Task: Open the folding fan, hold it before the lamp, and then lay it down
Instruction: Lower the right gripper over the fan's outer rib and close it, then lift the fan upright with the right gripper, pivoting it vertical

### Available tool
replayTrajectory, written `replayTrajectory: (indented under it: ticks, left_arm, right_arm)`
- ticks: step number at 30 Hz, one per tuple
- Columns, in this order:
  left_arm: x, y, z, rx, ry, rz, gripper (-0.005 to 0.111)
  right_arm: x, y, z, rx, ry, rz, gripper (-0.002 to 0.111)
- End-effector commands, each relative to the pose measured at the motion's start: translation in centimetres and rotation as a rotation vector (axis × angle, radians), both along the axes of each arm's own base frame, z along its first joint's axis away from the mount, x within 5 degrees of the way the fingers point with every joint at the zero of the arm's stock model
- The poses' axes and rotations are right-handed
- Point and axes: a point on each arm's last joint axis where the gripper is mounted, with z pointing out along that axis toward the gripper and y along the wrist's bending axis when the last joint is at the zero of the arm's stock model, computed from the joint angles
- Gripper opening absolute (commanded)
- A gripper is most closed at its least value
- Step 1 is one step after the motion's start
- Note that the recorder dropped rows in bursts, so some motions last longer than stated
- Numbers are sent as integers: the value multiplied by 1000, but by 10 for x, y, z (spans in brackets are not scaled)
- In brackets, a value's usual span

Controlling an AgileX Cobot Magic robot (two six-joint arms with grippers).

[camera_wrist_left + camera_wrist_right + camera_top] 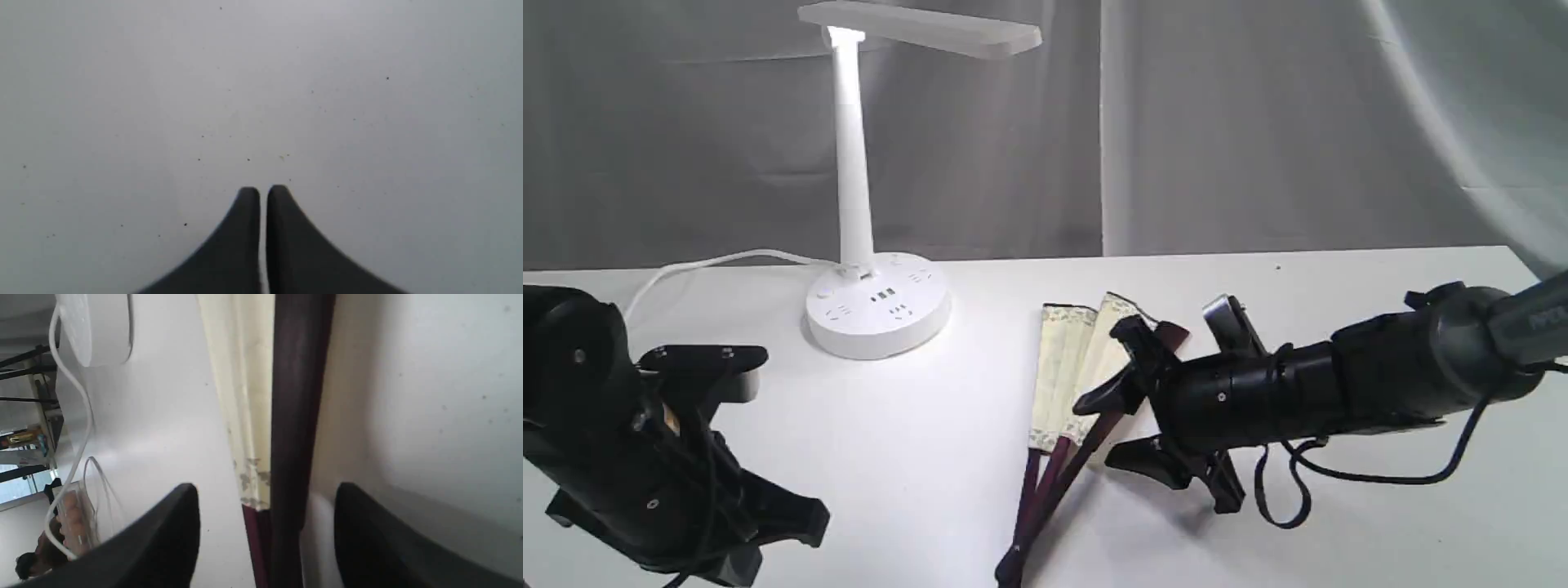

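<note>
Maroon wood is your stiff hold: take the guard (298, 416), not the light cream paper, which likely tears. Near left, your left fingers (245, 232) sit closed, empty. On the bench (931, 457) the folding fan (1066, 367) lies barely spread, right fingers (163, 539) open astride that guard. Far left stands the lamp (854, 163).

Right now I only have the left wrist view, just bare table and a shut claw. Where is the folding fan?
Observer: The folding fan lies on the table, only partly spread, to the right of the lamp in the exterior view.
Operator: Is the right claw holding it?
Observer: No. The right claw is open and straddles the fan, with a gap on each side.
</note>
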Motion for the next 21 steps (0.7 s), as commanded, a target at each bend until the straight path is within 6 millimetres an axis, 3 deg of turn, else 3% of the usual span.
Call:
replayTrajectory:
  ticks: [1, 10, 21]
  left_arm:
    - [1, -3, 1, -10, -9, 2, 0]
    - [1, -3, 2, -10, -12, 3, 0]
    - [1, -4, 2, -18, -9, 10, 0]
  right_arm:
    - [3, -4, 1, -22, -25, -1, 51]
    - [2, 10, -2, -67, -23, -50, 50]
    - [1, 13, -2, -67, -24, -70, 40]
